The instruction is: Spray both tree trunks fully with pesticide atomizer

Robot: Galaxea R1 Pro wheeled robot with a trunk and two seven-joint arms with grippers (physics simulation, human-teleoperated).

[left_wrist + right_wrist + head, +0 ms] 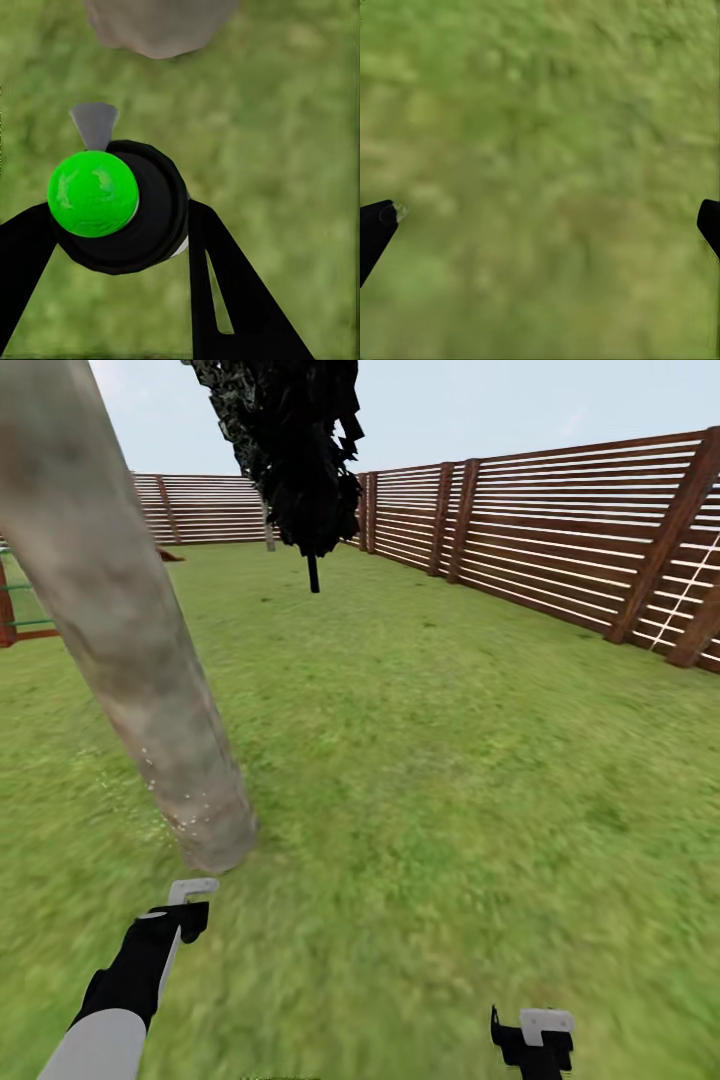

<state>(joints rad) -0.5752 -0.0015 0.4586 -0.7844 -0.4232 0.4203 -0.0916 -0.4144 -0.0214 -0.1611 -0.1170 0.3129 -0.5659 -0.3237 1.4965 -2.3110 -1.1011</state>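
The left pincer point(112, 247) clamps the pesticide atomizer point(112, 206), nozzle aimed at the pale tree trunk point(150, 730) at 12 o'clock, whitish pesticide specks point(175, 800) flecking its base. The right pincer point(540, 225) hangs wide open, empty, over the grass point(450, 760).

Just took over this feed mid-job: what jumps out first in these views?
The thick pale tree trunk leans across the head view's left side, whitish specks near its base. In the left wrist view, the left hand grips the atomizer, a black body with a bright green ball on top. The right hand hangs open over the grass.
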